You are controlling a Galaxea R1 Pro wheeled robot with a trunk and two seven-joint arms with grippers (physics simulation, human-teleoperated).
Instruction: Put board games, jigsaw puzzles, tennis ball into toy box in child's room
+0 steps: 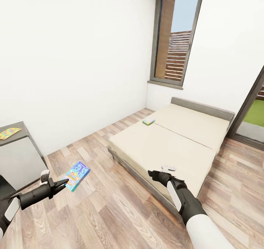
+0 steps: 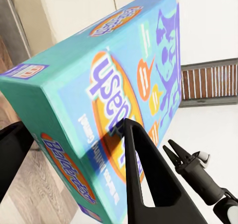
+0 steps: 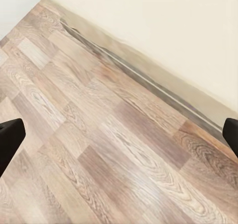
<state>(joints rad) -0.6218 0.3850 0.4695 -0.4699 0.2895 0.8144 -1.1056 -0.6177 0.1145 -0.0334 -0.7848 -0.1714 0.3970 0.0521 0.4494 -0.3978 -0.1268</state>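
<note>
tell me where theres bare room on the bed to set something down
Most of the bed cover is bare: the whole near half toward the right pincer, and the far half by the headboard. Only the pale green board game occupies its edge on the bare-wall side.

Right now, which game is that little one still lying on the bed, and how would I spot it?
Look at the big cream bed under the tall window. Near its edge on the bare-wall side, halfway along, lies a small pale green board game, flat on the cover. It is the only box on the bed; the other game in sight is blue, gripped in the left fingers over the floor.
</note>
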